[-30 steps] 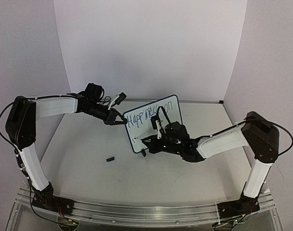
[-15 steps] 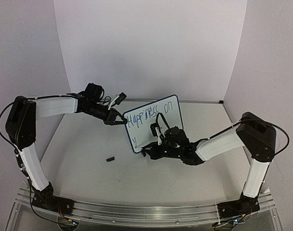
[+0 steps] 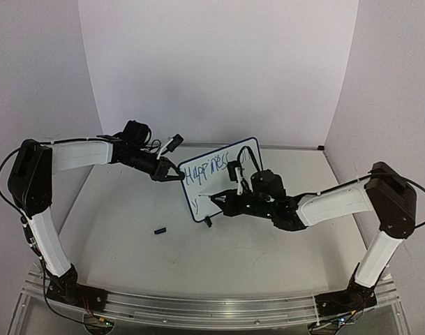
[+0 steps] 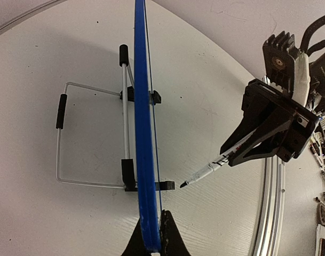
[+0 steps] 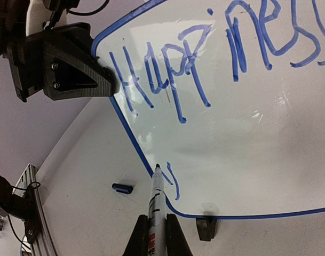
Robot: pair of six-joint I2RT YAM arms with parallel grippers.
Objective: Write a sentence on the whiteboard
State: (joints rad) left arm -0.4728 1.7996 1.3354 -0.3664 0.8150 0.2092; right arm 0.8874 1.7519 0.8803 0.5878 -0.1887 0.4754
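1. The whiteboard (image 3: 212, 169) stands upright on the table (image 3: 121, 230), its left rim clamped in the left claw (image 3: 176, 174).
2. The sentence (image 5: 205, 69) is at its second line: a "y" sits under "Happiness".
3. The marker (image 5: 157, 200) is gripped by the right claw (image 3: 222, 201), with its tip just off the board. Light contact right of the "y" is called for next.
4. Since a second ago, the "y" has been completed and the right arm swung rightward.
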